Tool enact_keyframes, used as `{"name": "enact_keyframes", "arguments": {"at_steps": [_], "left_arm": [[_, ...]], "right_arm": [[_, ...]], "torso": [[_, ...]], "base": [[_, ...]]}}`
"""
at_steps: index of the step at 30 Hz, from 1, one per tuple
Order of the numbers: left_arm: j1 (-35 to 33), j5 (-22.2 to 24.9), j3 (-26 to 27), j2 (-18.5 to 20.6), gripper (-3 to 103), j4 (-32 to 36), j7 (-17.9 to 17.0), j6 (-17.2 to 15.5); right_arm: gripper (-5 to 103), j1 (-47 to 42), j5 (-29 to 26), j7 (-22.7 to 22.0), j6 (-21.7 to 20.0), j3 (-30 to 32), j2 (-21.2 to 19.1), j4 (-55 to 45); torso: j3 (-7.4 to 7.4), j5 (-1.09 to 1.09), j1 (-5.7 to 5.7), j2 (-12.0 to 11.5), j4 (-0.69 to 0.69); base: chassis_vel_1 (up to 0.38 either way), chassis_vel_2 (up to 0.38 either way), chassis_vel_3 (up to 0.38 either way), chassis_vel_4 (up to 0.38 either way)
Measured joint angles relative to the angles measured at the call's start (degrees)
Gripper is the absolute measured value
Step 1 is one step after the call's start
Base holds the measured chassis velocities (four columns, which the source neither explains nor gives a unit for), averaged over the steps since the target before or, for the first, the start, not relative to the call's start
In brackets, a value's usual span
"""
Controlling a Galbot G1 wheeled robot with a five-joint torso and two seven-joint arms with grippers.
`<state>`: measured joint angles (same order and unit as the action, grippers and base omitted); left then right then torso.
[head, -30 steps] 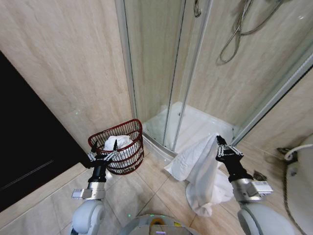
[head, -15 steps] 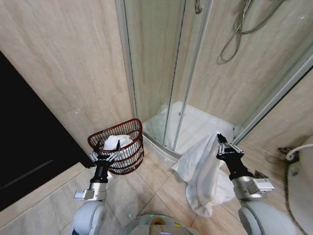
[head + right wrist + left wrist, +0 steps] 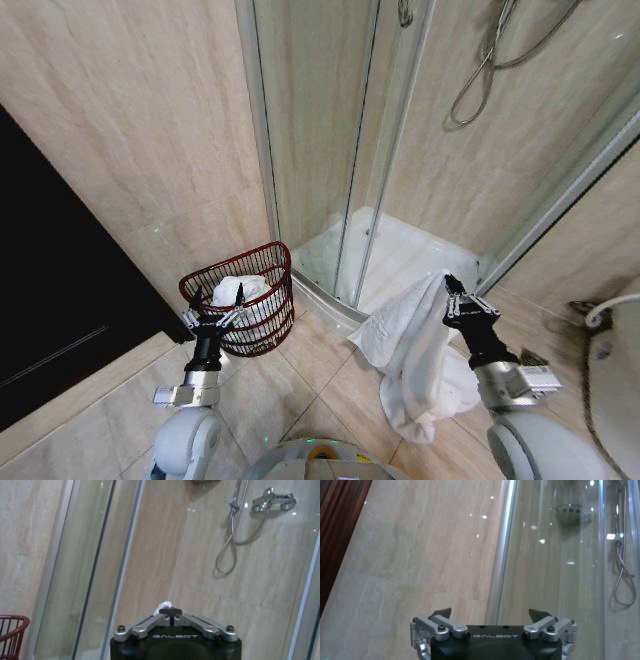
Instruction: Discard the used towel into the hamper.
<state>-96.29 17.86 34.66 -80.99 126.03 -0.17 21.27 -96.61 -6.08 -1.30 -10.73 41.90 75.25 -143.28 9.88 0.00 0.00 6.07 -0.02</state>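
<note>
Right gripper point(image 3: 448, 283) at 4 o'clock, fingers pinched on white towel point(image 3: 415, 350) hanging toward floor. Left gripper point(image 3: 214, 303) at 8 o'clock, spread wide, empty, before hamper point(image 3: 262, 312) beside shower door point(image 3: 310, 150).

towel point(image 3: 415, 345) | hem barely moved

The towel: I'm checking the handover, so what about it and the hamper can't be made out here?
- Towel: a strip of its right side is hidden behind the right arm in the head view; the right gripper covers all but a tuft in the right wrist view.
- Hamper: the left gripper hides its near side; its edge is cut off in the right wrist view.
</note>
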Motion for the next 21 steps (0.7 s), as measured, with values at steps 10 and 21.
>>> {"name": "enact_keyframes", "arguments": {"at_steps": [10, 21], "left_arm": [[0.06, 0.14, -0.25, -0.01, 100, 0.21, 0.00, -0.41], [-0.41, 0.21, -0.76, -0.18, 100, 1.39, 0.11, -2.45]], "right_arm": [[0, -0.53, 0.04, -0.10, 0.01, 0.06, 0.15, 0.04], [0, -0.15, -0.06, -0.27, 0.43, 0.11, 0.03, 0.04]], "torso": [[0.05, 0.00, 0.00, 0.05, 0.00], [0.07, 0.00, 0.00, 0.10, 0.00]], "base": [[0.037, -0.035, -0.045, 0.039], [0.101, -0.097, -0.092, 0.107]]}}
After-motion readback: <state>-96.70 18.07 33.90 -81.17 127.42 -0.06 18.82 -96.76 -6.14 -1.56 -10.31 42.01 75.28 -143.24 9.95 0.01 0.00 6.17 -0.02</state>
